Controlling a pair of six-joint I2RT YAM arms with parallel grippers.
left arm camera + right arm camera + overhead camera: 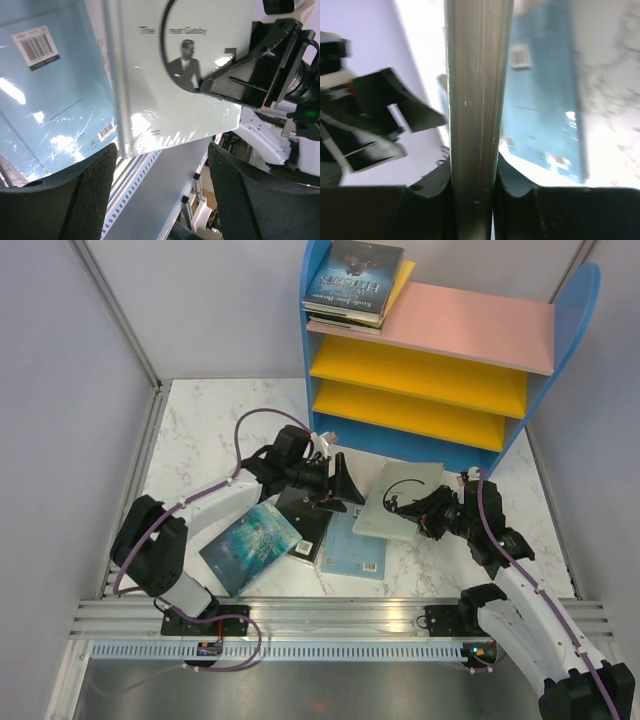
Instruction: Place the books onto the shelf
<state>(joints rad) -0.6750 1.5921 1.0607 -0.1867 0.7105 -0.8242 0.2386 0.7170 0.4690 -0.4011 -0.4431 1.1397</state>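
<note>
While the right gripper (410,508) pinches the pale greenish-white paperback (395,490) with "Great Gatsby" on its cover, its fingers (427,210) press against both faces of the book's edge in the right wrist view. Seen from above, that paperback lies near the table's centre. It is at six o'clock from the small three-tier shelf with blue side panels, a pink top board and two yellow boards (480,325). Its seven o'clock corner overlaps a pale blue paperback (350,552).

The left gripper (345,485) sits just at nine o'clock of the pinched book, its jaws spread with nothing between them. A black paperback (305,525) lies at eight o'clock of that gripper. A teal-blue paperback (248,548) lies farther that way on the white marble-patterned table (200,440). At the pink board's ten o'clock end, a dark fantasy-cover paperback (352,275) tops a yellow-backed paperback (400,282).
</note>
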